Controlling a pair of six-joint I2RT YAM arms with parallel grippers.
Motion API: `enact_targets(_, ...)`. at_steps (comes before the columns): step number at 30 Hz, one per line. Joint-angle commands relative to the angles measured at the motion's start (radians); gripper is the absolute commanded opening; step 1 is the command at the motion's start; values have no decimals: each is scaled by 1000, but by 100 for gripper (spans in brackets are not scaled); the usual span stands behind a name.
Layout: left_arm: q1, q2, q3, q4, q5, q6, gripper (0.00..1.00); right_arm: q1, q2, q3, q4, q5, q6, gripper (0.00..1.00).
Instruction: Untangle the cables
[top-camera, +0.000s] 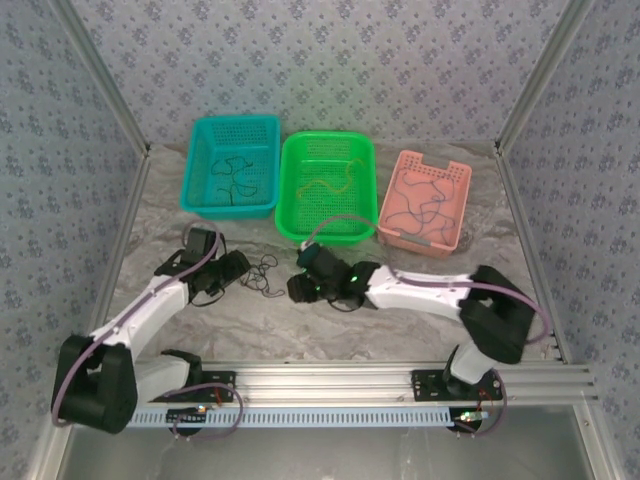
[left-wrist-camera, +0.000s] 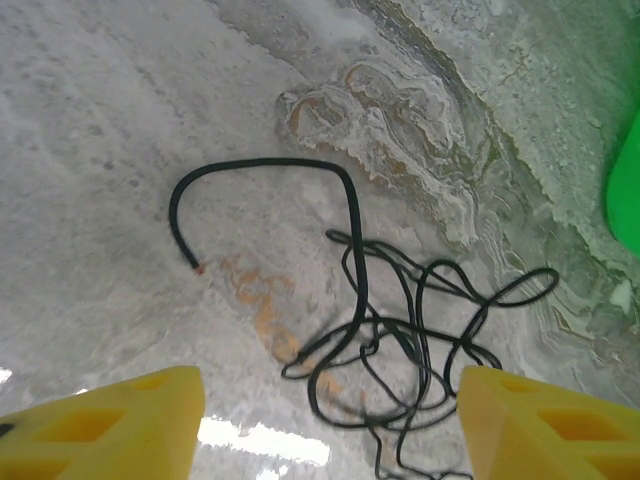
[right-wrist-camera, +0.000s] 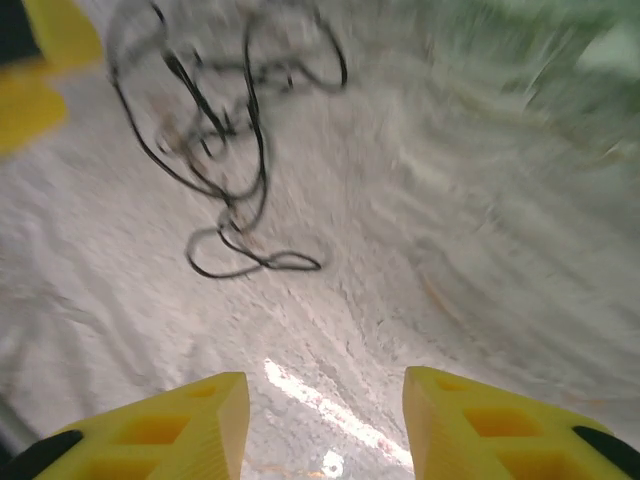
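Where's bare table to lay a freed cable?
Crowded: the black cable tangle between the left gripper and right gripper. Bare table lies from them to the near rail, and right of the pink basket.

A: What is cut off at the left wrist?
B: The cables (left-wrist-camera: 360, 300) are clipped by the lower edge, the green basket (left-wrist-camera: 625, 190) by the right.
A: And at the right wrist?
B: Much is blurred.
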Motion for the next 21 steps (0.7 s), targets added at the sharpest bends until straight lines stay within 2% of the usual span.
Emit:
enact_targets(1, 7, 48, -6, 98, -2, -7, 60, 31, 113, 84, 91, 70, -3, 49)
enact_targets(6, 10, 78, -34, 141, -46, 3, 49, 45, 247, 189, 63, 92, -51, 50)
enact_targets(11, 13, 136, -36, 197, -32, 17, 40, 48, 341, 290, 24, 85, -147, 51)
enact_targets(14, 12, 167, -34, 213, -33, 25, 25, 42, 367, 301, 27, 90, -162, 51)
enact_targets(17, 13, 173, -37, 218, -41, 29, 3, 33, 379, 314, 15, 100, -175, 49)
enact_targets(19, 13, 162, -38, 211, -48, 32, 0, 27, 388, 325, -2, 103, -178, 39)
enact_targets(21, 13, 131, -39, 193, -59, 38, 0, 22, 378, 315, -4, 110, -170, 12)
